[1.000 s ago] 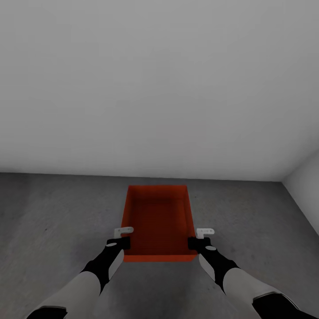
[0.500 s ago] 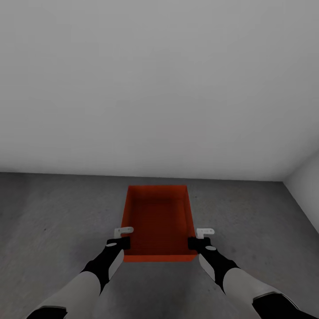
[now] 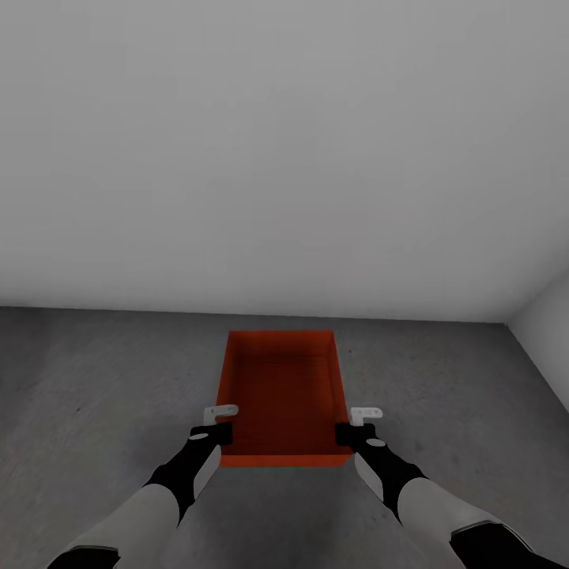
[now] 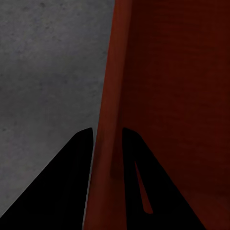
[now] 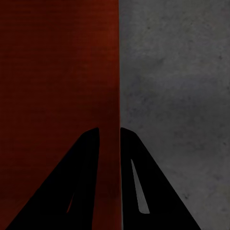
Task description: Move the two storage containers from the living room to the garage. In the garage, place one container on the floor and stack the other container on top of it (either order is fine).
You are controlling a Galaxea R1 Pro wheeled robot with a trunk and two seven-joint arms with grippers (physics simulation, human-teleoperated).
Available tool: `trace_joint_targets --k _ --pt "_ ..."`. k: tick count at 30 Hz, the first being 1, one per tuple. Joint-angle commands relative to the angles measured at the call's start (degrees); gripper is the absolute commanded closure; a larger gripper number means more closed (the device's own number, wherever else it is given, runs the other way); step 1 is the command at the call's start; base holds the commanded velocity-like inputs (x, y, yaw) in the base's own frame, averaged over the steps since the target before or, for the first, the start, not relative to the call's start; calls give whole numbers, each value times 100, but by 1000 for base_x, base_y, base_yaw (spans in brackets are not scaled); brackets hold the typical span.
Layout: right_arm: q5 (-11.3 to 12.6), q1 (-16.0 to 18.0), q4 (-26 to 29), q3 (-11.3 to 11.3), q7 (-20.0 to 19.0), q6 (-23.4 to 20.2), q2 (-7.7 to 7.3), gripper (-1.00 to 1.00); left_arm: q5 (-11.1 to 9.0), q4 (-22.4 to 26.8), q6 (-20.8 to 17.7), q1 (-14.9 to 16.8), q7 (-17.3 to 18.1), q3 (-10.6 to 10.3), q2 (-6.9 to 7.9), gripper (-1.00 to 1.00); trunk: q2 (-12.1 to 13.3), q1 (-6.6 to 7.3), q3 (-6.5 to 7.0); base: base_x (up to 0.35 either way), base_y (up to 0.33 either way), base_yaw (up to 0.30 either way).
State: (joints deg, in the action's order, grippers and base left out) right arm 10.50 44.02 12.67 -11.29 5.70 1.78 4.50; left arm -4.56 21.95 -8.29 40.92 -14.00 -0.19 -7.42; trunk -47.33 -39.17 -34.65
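Observation:
An orange-red storage container [image 3: 280,395] sits low in the head view, open side up and with nothing in it, over the dark grey concrete floor [image 3: 95,379] of the garage. My left gripper [image 3: 223,433] is shut on its left side wall near the front corner. In the left wrist view that thin wall [image 4: 112,72] runs between the two dark fingers of the left gripper [image 4: 106,130]. On the opposite wall, my right gripper [image 3: 345,433] is shut the same way, and the right wrist view shows the wall [image 5: 117,72] pinched in the right gripper [image 5: 109,129]. I cannot tell whether the bin touches the floor.
A plain white-grey wall [image 3: 284,158] stands just behind the container. A second wall [image 3: 545,332] meets it at the right, forming a corner. Bare concrete [image 4: 48,72] stretches to both sides of the bin [image 5: 177,72].

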Motion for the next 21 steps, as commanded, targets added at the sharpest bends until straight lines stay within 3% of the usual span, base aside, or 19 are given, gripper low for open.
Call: trace_joint_targets --k 1,21 --pt "66 1 -19 84 48 24 -37 100 102 37 23 4 -242 107 172 100 -46 -23 -23 0 0 0" --pt "66 1 -18 84 48 24 -37 100 103 37 24 4 -243 107 176 100 -848 -462 -382 0 0 0"
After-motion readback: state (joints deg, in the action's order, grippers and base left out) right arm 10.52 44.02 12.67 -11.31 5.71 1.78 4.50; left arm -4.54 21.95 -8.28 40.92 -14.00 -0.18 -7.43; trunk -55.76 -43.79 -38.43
